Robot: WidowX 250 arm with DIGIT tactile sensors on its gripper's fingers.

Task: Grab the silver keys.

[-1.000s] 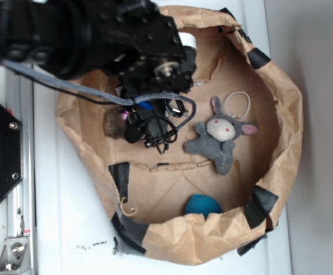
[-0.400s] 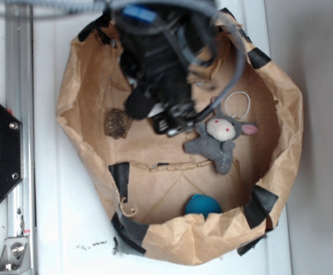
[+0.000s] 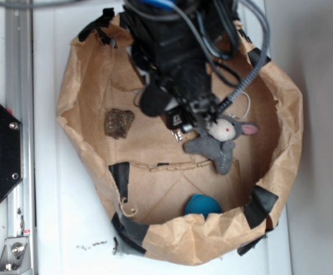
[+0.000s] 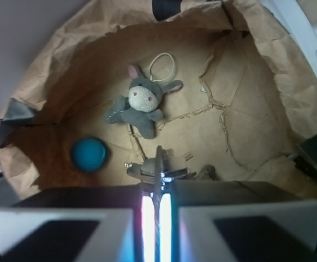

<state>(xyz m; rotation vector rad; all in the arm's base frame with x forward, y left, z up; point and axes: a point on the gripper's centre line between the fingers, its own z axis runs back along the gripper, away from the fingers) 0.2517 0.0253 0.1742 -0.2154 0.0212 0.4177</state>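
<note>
your end effector [image 4: 157,183] is pinching the keys [image 4: 159,170], lifted clear above the bag [image 3: 91,143] floor; plush [image 4: 139,103] at 12 o'clock.

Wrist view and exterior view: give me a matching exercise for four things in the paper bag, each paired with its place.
1 keys
2 plush bunny
3 blue ball
4 brown lump

A beside the white loop
B alone at the bag's left side, exterior view
C clamped between the gripper fingers
D near the taped bag wall

Pairs: 1-C, 2-A, 3-D, 4-B
</note>
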